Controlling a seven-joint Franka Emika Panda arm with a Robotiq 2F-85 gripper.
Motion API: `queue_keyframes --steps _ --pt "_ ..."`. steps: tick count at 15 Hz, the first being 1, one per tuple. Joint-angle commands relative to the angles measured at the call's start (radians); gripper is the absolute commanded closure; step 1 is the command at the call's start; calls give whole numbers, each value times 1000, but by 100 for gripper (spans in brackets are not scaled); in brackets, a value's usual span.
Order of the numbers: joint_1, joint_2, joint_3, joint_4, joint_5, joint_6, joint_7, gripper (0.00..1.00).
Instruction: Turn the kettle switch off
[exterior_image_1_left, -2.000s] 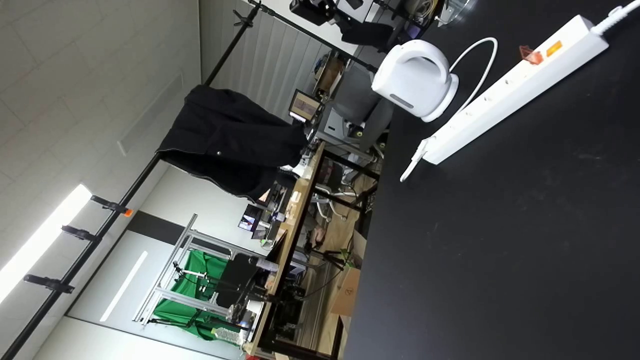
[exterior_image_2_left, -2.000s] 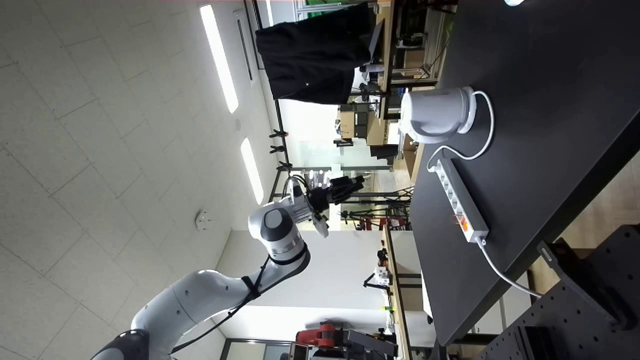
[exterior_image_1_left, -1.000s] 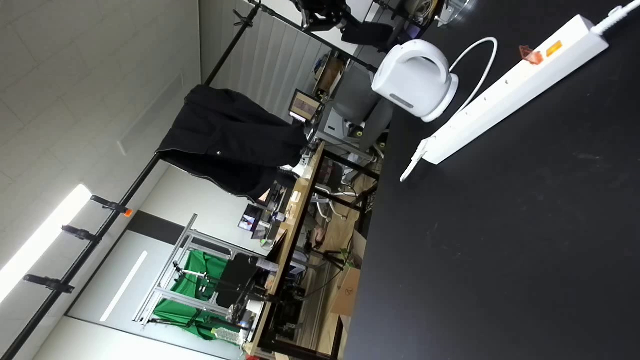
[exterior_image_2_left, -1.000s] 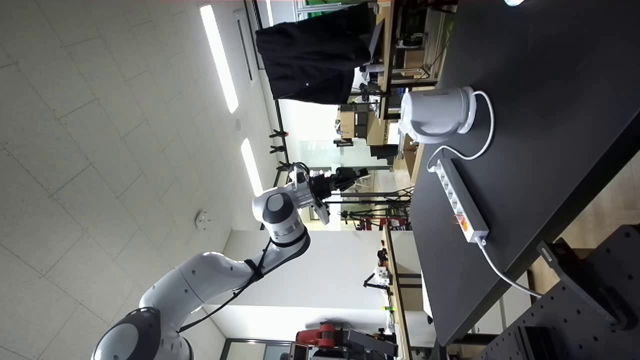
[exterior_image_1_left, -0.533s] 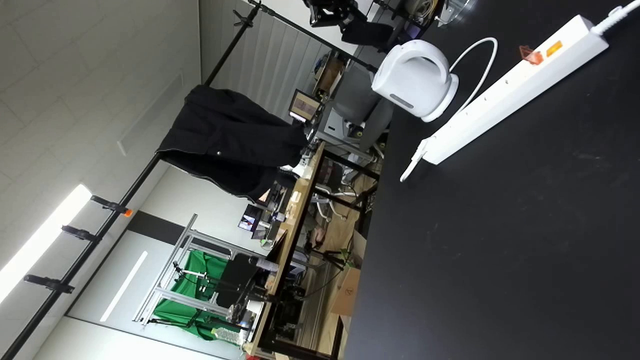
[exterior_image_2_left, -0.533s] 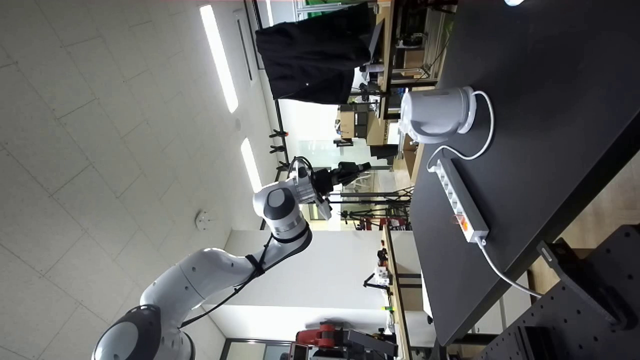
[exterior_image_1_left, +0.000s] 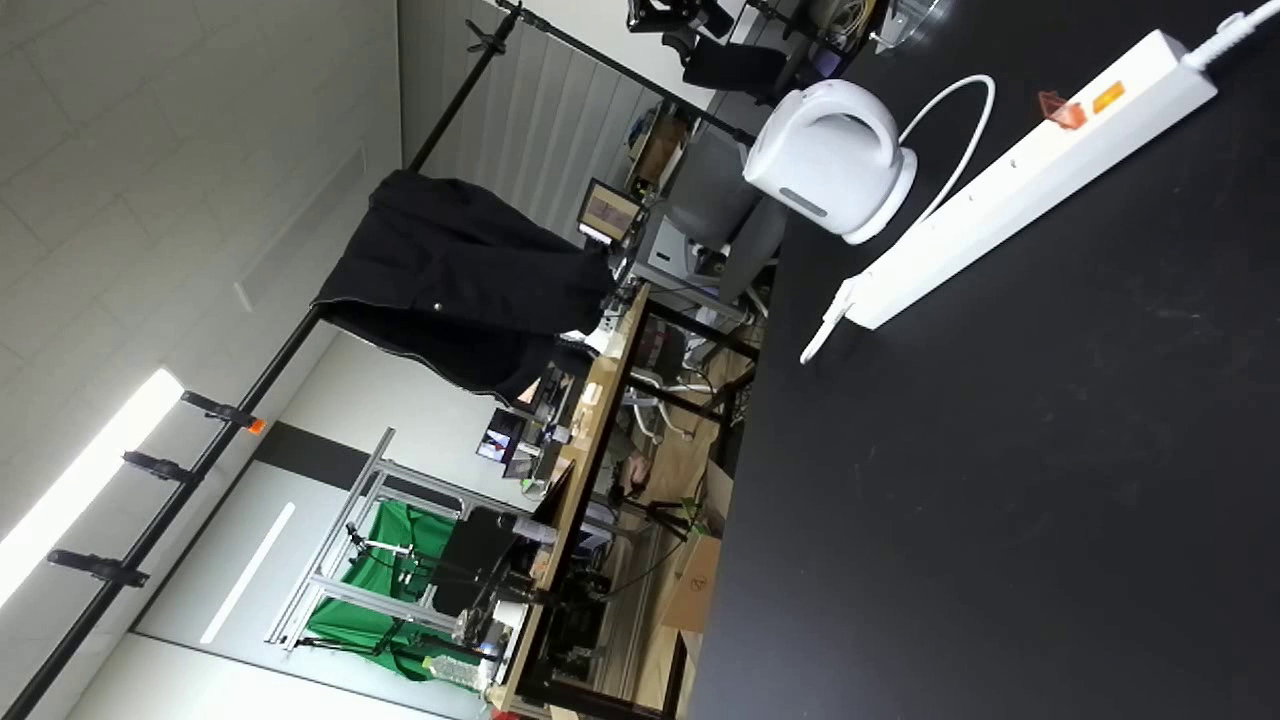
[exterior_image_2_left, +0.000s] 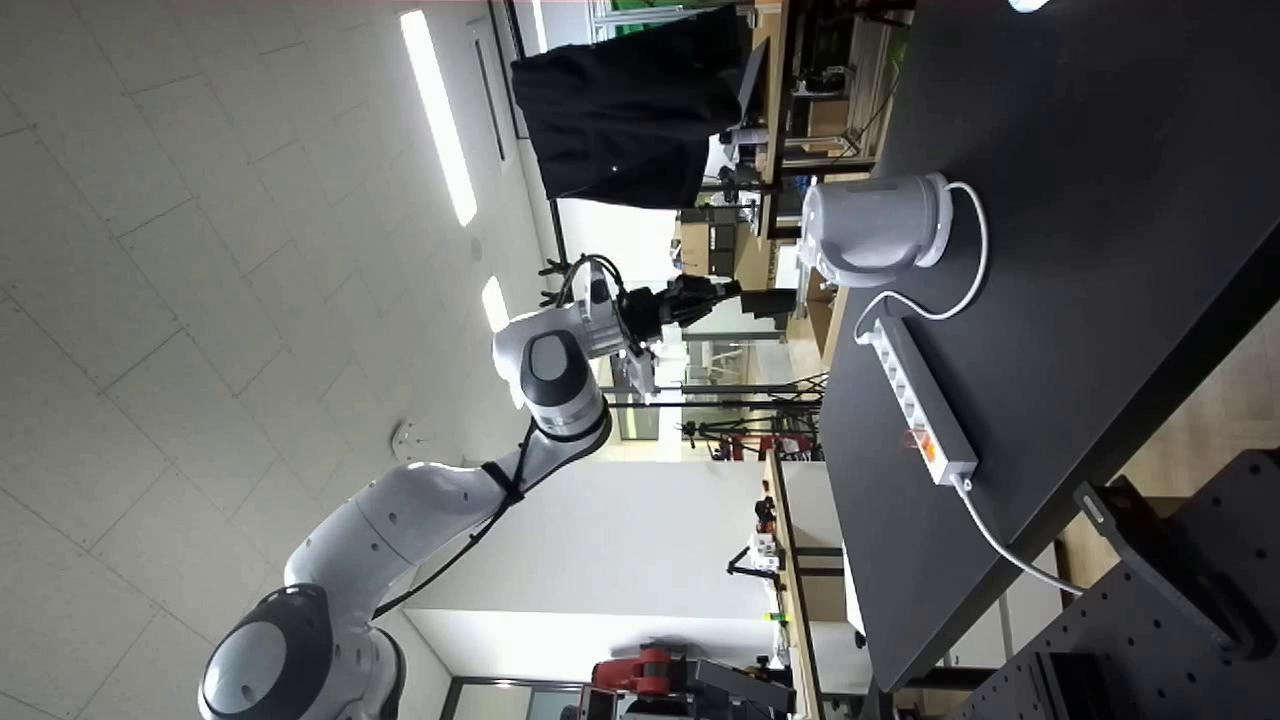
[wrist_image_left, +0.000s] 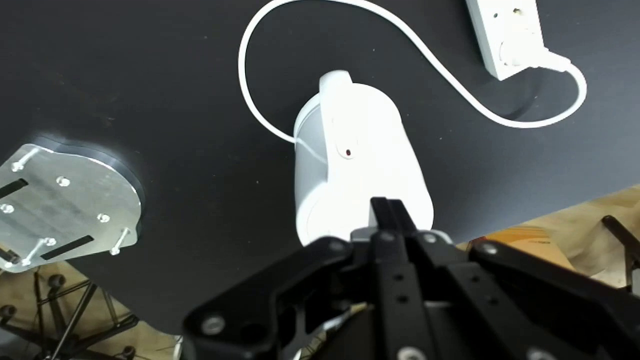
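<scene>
Shifted toward the kettle (exterior_image_2_left: 872, 226), the pincer (wrist_image_left: 389, 204), pinched together and empty, hangs above and apart from it.

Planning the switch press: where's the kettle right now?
Near the centre of the wrist view, the kettle stands on the black table, between a grey plate at left and the power strip at upper right.

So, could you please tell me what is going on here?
A white, jointed robot arm is meant to switch off the white, rounded plastic kettle, which stands on the flat black table. The arm's black, two-fingered pincer looks shut, holding nothing, and hangs apart from the kettle. The kettle's thin white cord is plugged into the long white plastic power strip. Whether the kettle is on, I cannot tell.
</scene>
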Motion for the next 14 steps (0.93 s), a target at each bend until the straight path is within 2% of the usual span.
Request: queue_keyframes --steps 1,8,14 --pt "9 108 -4 150 89 -123 -79 100" --pt "31 256 -34 324 55 -310 -21 100" --pt "42 317 -47 384 59 -419 -13 100"
